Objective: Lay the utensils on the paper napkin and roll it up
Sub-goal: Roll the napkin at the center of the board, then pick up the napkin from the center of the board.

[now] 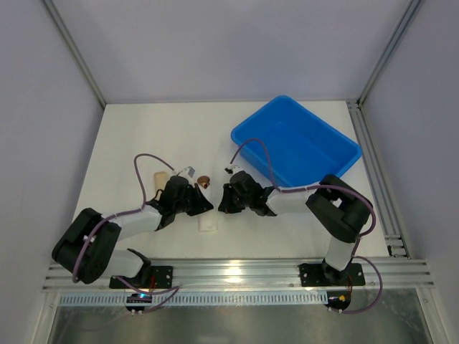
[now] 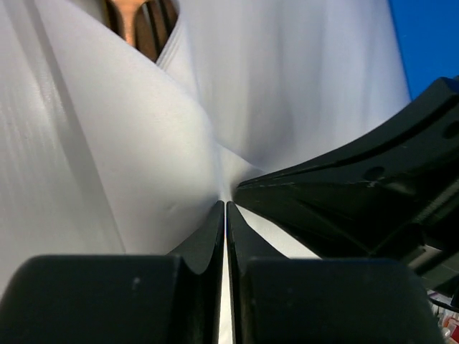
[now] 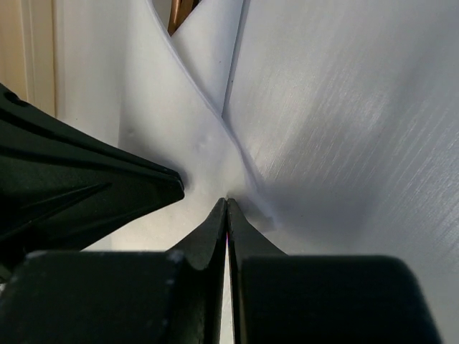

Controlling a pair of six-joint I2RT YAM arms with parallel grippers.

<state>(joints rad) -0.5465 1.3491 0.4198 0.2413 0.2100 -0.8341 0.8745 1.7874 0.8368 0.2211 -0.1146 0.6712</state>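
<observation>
A: Left gripper (image 2: 226, 204), lower centre: state?
B: Pinched shut on a napkin (image 2: 143, 143) fold; right gripper (image 3: 227, 202) likewise, opposite. The napkin lies mid-frame in the top view, wrapped over the utensils (image 2: 129, 18), whose tips show at top.
A: Handling?
B: Probably light, limp, tearable; grip doubled folds, not a single edge.

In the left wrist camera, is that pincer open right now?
No, the left pincer has its jaws pressed together, pinching a crease of the paper napkin at their tips.
</observation>
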